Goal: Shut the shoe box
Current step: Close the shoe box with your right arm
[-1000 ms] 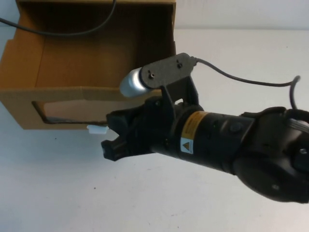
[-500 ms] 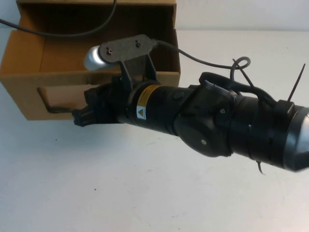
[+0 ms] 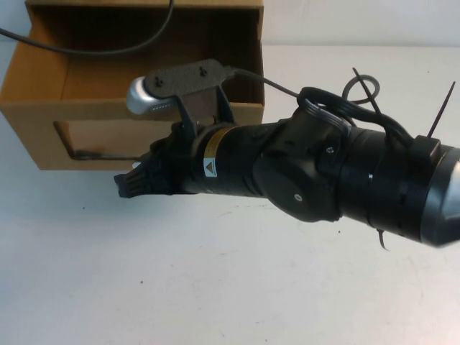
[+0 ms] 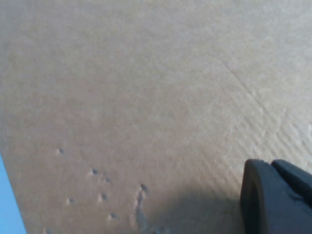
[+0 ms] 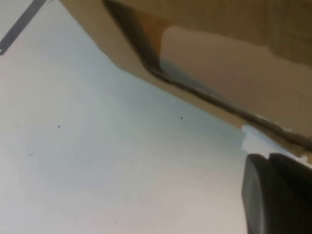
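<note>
White surface (image 3: 215, 287) carries the brown cardboard drawer-style shoe box (image 3: 43, 86) at its far left. The drawer is still pulled out of its sleeve toward the robot, with the clear window (image 3: 108, 140) in the front panel facing the camera.

Change over the last second: the right arm has swung leftward across the front panel, and the right gripper (image 3: 133, 183) now sits low against the panel's lower edge, near the middle of the window. A second ago it was further right, just beside the small white pull tab (image 5: 253, 141). In the wrist view the tab is touching or just beside the gripper tip. Whether the right gripper is parted or together: cannot tell.

Judgement: the push is under way; the drawer has started to go in.

Drawer interior: bare cardboard floor, nothing seen inside; near part hidden by the arm.

Left gripper (image 4: 278, 195): pressed close to plain cardboard, apparently behind the box; state cannot be told.
</note>
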You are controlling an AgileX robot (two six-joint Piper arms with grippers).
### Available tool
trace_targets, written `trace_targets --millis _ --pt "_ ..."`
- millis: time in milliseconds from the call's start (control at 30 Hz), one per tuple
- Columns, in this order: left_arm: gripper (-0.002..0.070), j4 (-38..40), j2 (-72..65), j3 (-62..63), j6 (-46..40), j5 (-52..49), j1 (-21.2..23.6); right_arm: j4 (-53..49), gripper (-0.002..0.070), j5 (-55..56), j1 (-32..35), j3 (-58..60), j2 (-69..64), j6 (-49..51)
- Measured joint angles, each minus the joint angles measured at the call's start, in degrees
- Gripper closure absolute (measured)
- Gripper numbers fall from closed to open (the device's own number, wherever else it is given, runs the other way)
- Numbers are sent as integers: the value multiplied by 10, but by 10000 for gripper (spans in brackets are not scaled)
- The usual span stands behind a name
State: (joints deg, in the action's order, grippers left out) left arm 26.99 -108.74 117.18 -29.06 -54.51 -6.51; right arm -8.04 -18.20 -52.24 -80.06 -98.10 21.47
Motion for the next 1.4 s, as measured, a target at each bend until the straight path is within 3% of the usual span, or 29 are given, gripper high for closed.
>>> trace_targets --millis 800,1400 --pt "680 0 0 0 1 -1 0 -6 687 137 38 -5 7 0" --pt "680 0 0 0 1 -1 0 -6 687 155 87 -148 -94 0"
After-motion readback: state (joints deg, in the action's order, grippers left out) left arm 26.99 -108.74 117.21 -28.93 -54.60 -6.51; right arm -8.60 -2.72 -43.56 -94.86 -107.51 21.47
